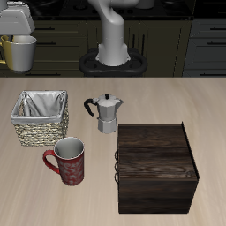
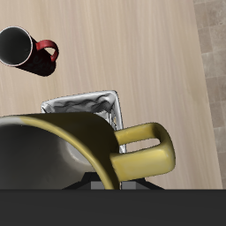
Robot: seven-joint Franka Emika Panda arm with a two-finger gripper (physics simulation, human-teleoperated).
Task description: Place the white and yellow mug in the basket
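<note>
My gripper [image 1: 16,33] is shut on the white and yellow mug [image 1: 19,51] and holds it high in the air, near the exterior view's edge. The mug hangs upright, cream body with yellow handle. In the wrist view the mug [image 2: 53,150] fills much of the frame, with its yellow handle [image 2: 146,157] sticking out sideways. The woven basket [image 1: 40,132] with pale cloth lining stands on the table below and nearer the front than the mug. In the wrist view the basket [image 2: 88,108] shows just past the mug's rim. My fingertips show at the bottom of the wrist view.
A red patterned mug [image 1: 69,163] stands in front of the basket and also shows in the wrist view [image 2: 26,48]. A grey moka pot [image 1: 107,113] stands mid-table. A dark wooden box [image 1: 157,168] sits near the front edge.
</note>
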